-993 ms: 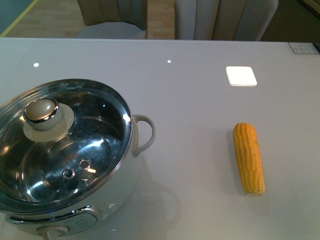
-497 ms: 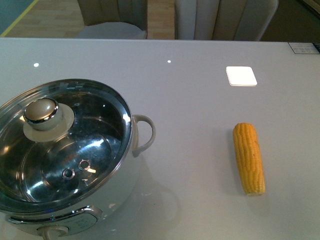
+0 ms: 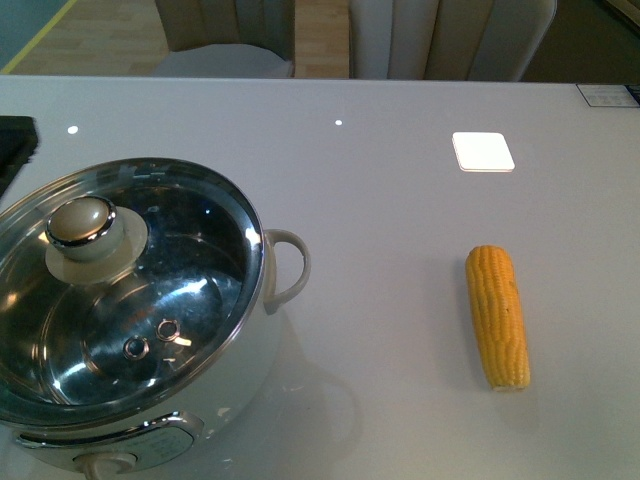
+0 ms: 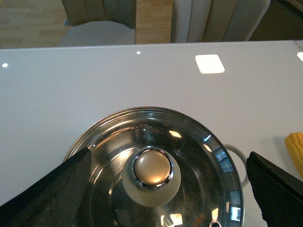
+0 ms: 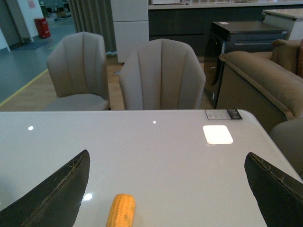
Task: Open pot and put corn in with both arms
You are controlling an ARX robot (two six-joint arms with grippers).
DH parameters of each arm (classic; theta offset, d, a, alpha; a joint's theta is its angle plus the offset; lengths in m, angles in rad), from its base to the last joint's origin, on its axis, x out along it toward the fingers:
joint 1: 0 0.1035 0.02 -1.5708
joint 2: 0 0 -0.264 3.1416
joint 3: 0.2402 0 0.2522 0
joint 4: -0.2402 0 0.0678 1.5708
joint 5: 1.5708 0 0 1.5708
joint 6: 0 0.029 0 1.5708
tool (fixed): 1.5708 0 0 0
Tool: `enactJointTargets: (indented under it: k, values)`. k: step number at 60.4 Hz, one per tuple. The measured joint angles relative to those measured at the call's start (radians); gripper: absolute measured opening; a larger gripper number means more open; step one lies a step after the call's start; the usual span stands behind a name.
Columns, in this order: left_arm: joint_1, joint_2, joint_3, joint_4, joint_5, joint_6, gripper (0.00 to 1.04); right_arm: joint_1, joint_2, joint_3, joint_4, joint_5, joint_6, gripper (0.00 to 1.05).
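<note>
Left claw [image 4: 168,156]: spread wide, holding nothing. The lid knob [image 4: 152,169] is right under its gap, about midway between the two fingers [image 4: 52,194]. The glass lid [image 4: 203,146] is seated on the pot [image 3: 250,400], so we judge that opening hasn't started.

Risks here:
- The knob is rounded and shiny, so an off-centre or shallow pinch could slip off.
- A tilted lift could drag the lid on the steel rim or drop the glass.
- The pot could skate on the glossy surface [image 3: 400,180] if the claw pushes sideways.

Right claw [image 5: 166,153]: also wide open and empty. The corn [image 5: 120,210] lies below it, not centred in the gap but closer to one finger, and well apart from the left claw and the pot.

Risks here:
- The cob is round, so a pinch landing off its axis could roll it away across the surface.
- Bringing it over before the lid is clear would knock it against the glass.

Farther from both claws are a white square [image 3: 482,151] and chairs [image 5: 161,75]. We don't think either is in the way.
</note>
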Motion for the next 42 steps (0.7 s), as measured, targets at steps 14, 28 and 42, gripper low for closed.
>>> enactJointTargets:
  k: [14,28,42]
  values:
    - [0.004,0.357,0.015,0.304,-0.03,0.015,0.98,0.0,0.0,0.0,0.0,0.0,0.0,0.96]
    - [0.011,0.628,0.047,0.465,-0.046,0.014,0.98,0.0,0.0,0.0,0.0,0.0,0.0,0.96]
    - [0.018,0.751,0.063,0.528,-0.058,-0.002,0.98,0.0,0.0,0.0,0.0,0.0,0.0,0.96]
